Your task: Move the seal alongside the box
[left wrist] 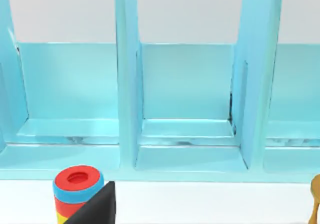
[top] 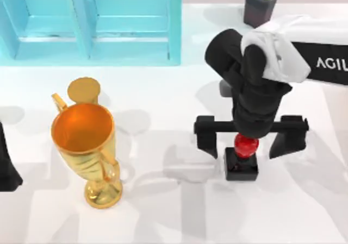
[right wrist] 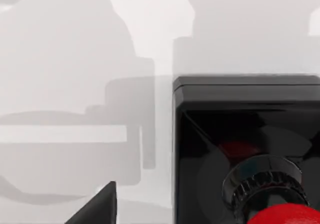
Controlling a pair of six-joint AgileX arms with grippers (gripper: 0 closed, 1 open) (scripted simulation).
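The seal [top: 242,160], a black square block with a glossy red knob, stands upright on the white table right of centre. My right gripper [top: 247,139] hangs directly over it, open, one black finger wide on each side of the knob and touching nothing. The right wrist view looks down on the seal's black base [right wrist: 245,129] and the red knob [right wrist: 285,216]. The box [top: 175,26], a light blue open unit with dividers, stands at the back left, far from the seal; its compartments [left wrist: 127,84] face the left wrist camera. My left gripper [top: 6,170] is parked at the table's left edge.
A tall gold trophy [top: 87,146] stands left of centre with a gold disc [top: 84,90] behind it. A dark plant pot [top: 260,5] sits at the back right. A red, blue and yellow cylinder [left wrist: 77,189] stands before the box in the left wrist view.
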